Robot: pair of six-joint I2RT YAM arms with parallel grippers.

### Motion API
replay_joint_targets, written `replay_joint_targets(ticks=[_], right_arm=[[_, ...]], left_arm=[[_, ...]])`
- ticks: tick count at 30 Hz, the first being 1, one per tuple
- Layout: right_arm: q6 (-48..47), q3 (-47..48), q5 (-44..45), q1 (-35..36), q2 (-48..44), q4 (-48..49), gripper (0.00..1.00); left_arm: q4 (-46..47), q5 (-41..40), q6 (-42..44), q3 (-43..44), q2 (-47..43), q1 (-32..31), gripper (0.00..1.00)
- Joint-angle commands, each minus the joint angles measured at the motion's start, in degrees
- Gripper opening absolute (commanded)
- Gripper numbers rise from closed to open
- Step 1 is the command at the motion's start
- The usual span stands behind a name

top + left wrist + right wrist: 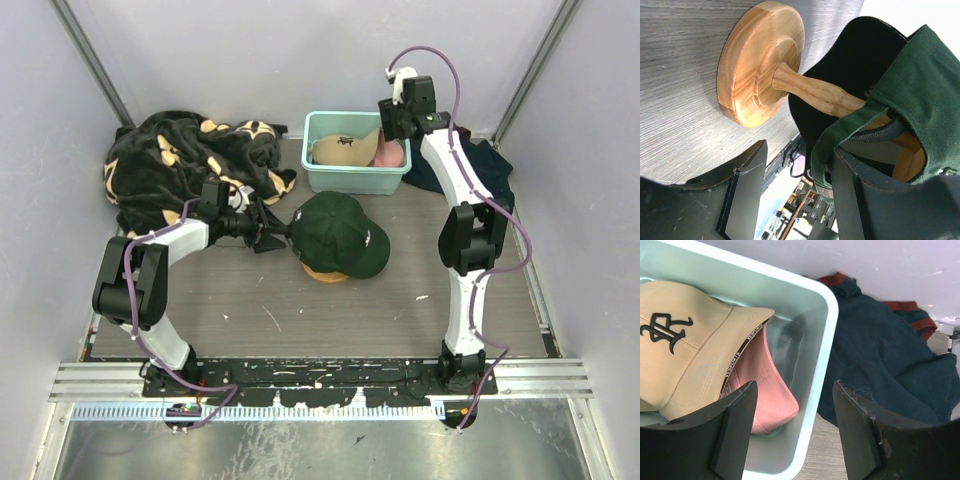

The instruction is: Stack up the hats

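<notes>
Dark green cap point(340, 232) sat on the wooden stand point(760, 60) at mid-table. The left gripper point(799, 147) stood part-open around its rear band, not clamped, probably seating it. The right gripper point(795, 385) hung wide and empty over the teal bin point(830, 315), where the tan cap point(685, 350) lay partly over the pink cap point(767, 390). Next move, as I judge it: descend, pinch the tan cap alone, and carry it to the stand.
</notes>
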Motion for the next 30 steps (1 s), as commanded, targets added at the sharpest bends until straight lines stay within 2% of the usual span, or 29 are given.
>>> replay_joint_targets(ticks=[1,15,17,20,22,28,30], right_arm=[[0.04,2.65,-1.19,0.06,1.58,1.29,0.67],[2.24,6.3,-4.45,-0.14,8.54,1.92,0.66],[2.63,6.4,-4.82,-0.11,8.81,1.86,0.59],[2.86,5.51,-5.35,-0.09,8.35,1.81,0.42],[2.78,4.67,-5.57,-0.17,7.81,1.73,0.36],[3.47,3.85,-4.78,-0.17,5.19,0.9,0.04],[3.83,3.84,-3.82,-0.07,3.42,0.62,0.01]], left_arm=[[-0.01,0.91,-0.34,2.09,0.63,0.66,0.59],[0.08,0.17,-1.54,0.32,-0.25,0.62,0.6],[0.15,-0.17,-1.87,-1.0,-1.17,0.68,0.59],[0.54,-0.68,-2.44,-3.48,-2.85,0.67,0.56],[1.71,-0.81,-3.35,-5.75,-3.81,0.62,0.52],[4.9,-1.2,-6.0,-10.71,-7.67,0.65,0.52],[5.29,-1.7,-6.74,-11.48,-9.54,0.63,0.54]])
